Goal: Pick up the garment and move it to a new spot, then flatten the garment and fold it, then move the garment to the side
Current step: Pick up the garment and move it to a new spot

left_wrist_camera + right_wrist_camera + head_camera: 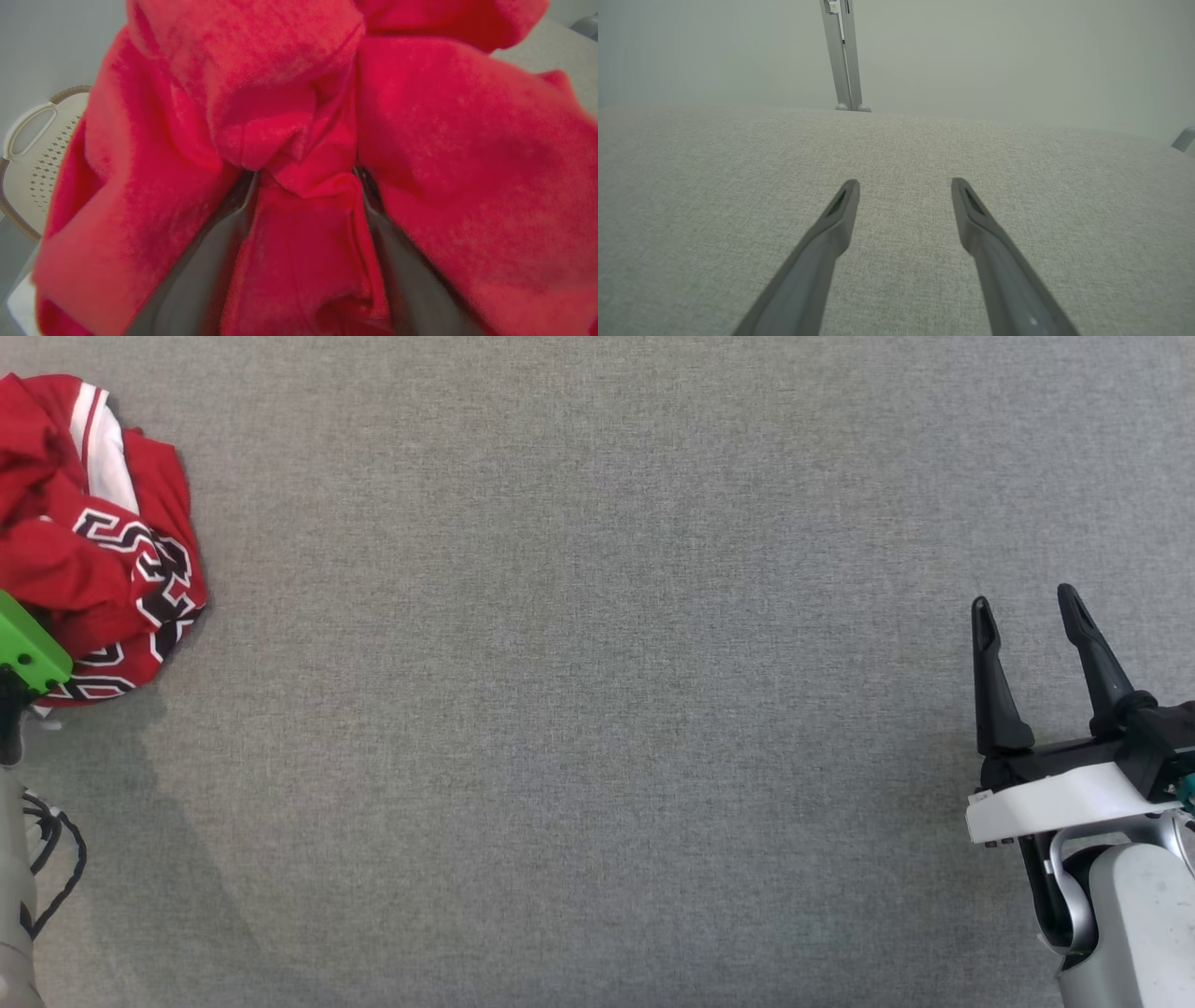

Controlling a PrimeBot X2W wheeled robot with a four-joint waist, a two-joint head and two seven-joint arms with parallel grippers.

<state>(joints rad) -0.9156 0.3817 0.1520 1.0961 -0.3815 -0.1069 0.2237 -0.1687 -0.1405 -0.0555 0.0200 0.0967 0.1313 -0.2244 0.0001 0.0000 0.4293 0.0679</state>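
The garment (103,551) is a crumpled red jersey with white stripes and black-and-white lettering, lying in a heap at the far left of the grey cloth table (597,709). In the left wrist view my left gripper (306,175) is pushed into the garment (444,140); its two dark fingers stand wide apart, with a bunch of red cloth between them and folds draped over their tips. In the head view that arm's green mount (28,653) overlaps the heap's near edge. My right gripper (1024,602) hovers open at the right, far from the garment, with nothing between its fingers (903,184).
A white perforated basket (37,154) with a handle sits beyond the table edge in the left wrist view. A metal post (845,56) rises at the table's far edge in the right wrist view. Black cables (51,859) hang along the left arm.
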